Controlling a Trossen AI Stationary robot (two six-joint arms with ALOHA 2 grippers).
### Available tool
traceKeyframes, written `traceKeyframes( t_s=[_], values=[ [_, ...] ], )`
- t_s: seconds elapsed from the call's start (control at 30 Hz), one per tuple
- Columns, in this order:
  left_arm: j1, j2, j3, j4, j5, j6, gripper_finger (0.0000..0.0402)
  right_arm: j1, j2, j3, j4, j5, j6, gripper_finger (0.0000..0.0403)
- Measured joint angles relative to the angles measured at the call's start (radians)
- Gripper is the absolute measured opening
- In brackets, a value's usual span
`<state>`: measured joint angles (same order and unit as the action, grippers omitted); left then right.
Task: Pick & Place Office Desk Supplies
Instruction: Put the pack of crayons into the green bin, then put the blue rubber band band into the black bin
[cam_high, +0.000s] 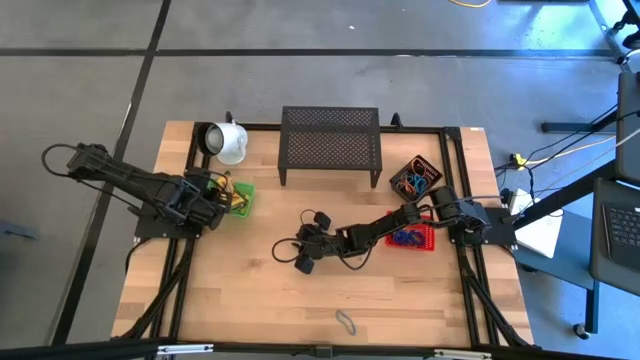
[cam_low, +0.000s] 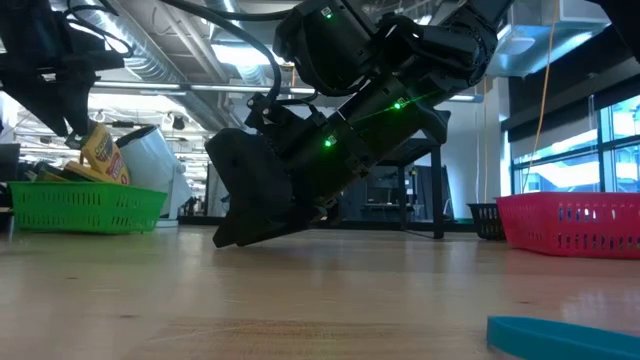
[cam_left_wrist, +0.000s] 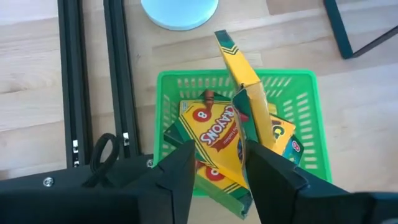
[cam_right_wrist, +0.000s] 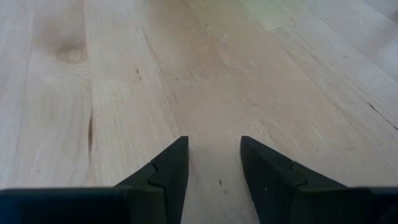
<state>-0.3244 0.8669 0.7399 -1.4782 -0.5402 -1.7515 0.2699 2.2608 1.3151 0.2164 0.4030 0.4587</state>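
A green basket (cam_left_wrist: 308, 118) at the table's left holds several yellow-and-green crayon boxes (cam_left_wrist: 211, 134). One box (cam_left_wrist: 239, 68) stands on edge in it and leans up over the others (cam_low: 100, 150). My left gripper (cam_left_wrist: 217, 180) hangs open just above the basket (cam_high: 240, 195), a finger on either side of the boxes. My right gripper (cam_right_wrist: 214, 168) is open low over bare wood at mid-table (cam_high: 303, 258), with nothing between its fingers. Rubber bands lie in a dark basket (cam_high: 415, 178) at the right. My left gripper's fingers point steeply down over the basket. The leaning crayon box's lower part (cam_left_wrist: 247, 146) passes close to the inner face of one finger (cam_left_wrist: 267, 174). I cannot tell whether they touch.
A white mug (cam_high: 228, 142) lies beyond the green basket, and a black mesh rack (cam_high: 330, 145) stands at the far middle. A red basket (cam_high: 415, 238) sits under my right arm. A grey band (cam_high: 345, 320) lies near the front edge.
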Motion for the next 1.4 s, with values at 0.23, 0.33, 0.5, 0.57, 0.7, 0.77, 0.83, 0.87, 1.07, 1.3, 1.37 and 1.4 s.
traceKeyframes(
  t_s=[0.23,0.33,0.5,0.57,0.7,0.77,0.83,0.87,1.07,1.3,1.37,1.4],
  values=[
    [0.0,-0.001,0.028,0.0,0.077,0.056,0.0137,0.0,0.0,0.0,0.0,0.0,0.0,0.0149],
    [0.0,-0.001,0.049,0.001,0.104,0.069,0.0137,0.0,0.0,0.0,0.0,0.0,0.0,0.0149],
    [0.0,-0.001,0.065,0.004,0.111,0.071,0.0137,0.0,0.0,0.0,0.0,0.0,0.0,0.0149],
    [0.0,-0.001,0.065,0.02,0.112,0.071,0.0137,0.0,0.0,0.0,0.0,0.0,0.0,0.0149],
    [0.0,-0.001,0.065,0.1,0.108,0.111,0.0137,-0.001,-0.01,0.0,-0.01,-0.021,-0.007,0.0149],
    [0.0,-0.001,0.065,0.165,0.091,0.165,0.0137,-0.001,-0.029,-0.001,-0.039,-0.044,-0.006,0.0149],
    [-0.001,-0.001,0.065,0.24,0.066,0.232,0.0137,0.006,-0.066,-0.004,-0.095,-0.06,-0.006,0.0149],
    [-0.002,-0.001,0.066,0.279,0.055,0.27,0.0137,0.01,-0.088,-0.004,-0.114,-0.062,-0.005,0.0149],
    [-0.037,0.015,0.066,0.503,-0.01,0.499,0.0137,0.054,-0.185,-0.002,-0.28,-0.16,0.086,0.0149],
    [-0.109,0.093,0.066,0.724,-0.038,0.69,0.0137,0.168,-0.2,-0.001,-0.342,-0.46,0.188,0.0149],
    [-0.131,0.127,0.066,0.781,-0.05,0.729,0.0137,0.201,-0.2,-0.001,-0.344,-0.497,0.189,0.0149],
    [-0.14,0.145,0.066,0.803,-0.054,0.746,0.0137,0.219,-0.2,-0.001,-0.349,-0.503,0.188,0.0149]
  ],
)
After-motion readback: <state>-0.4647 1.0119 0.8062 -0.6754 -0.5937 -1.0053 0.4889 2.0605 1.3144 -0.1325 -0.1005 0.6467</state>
